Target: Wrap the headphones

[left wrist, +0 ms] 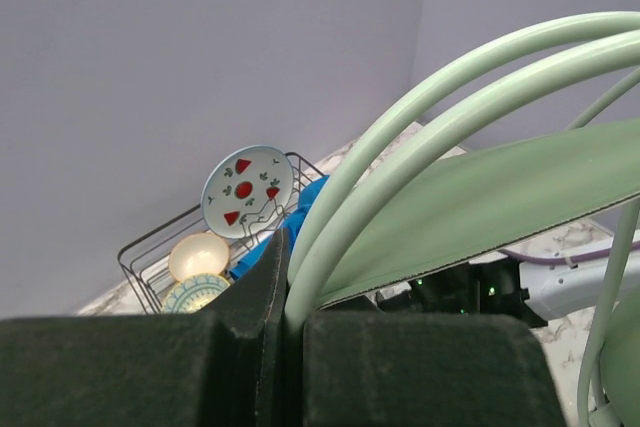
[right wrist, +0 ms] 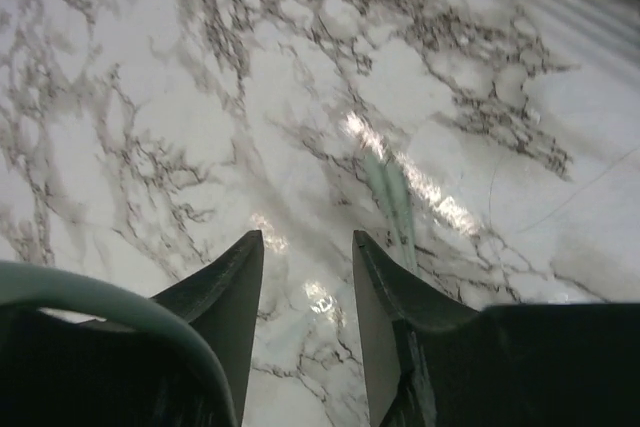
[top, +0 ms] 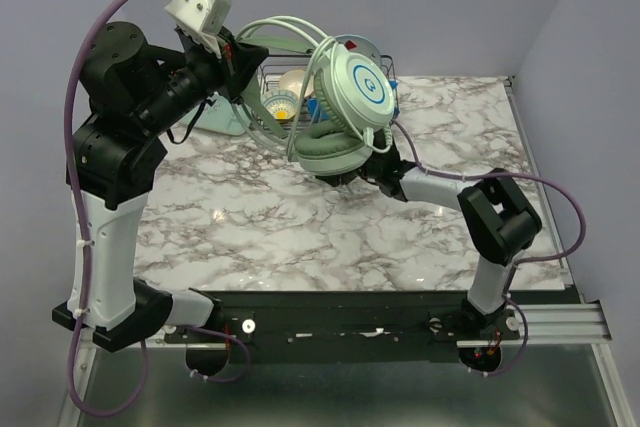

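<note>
The pale mint-green headphones [top: 352, 92] hang in the air above the back of the marble table [top: 300, 237]. One round ear cup [top: 362, 87] faces up and the padded one [top: 330, 149] sits below it. My left gripper [top: 243, 50] is raised high and shut on the slim headband [left wrist: 420, 137], which is pinched between its fingers [left wrist: 250, 297]. My right gripper [right wrist: 305, 242] is open just under the ear cups, with only marble between its fingers. A mint-green curved piece [right wrist: 120, 297] crosses its left finger. A pale reflection of the headphones [right wrist: 392, 202] lies on the marble ahead.
A wire dish rack [top: 385, 69] stands at the back, holding a strawberry-patterned plate [left wrist: 247, 187] and a pale bowl [left wrist: 198, 255]. A flat mint-green tray [top: 225, 119] lies beside it behind the left arm. Grey walls close in the back and both sides.
</note>
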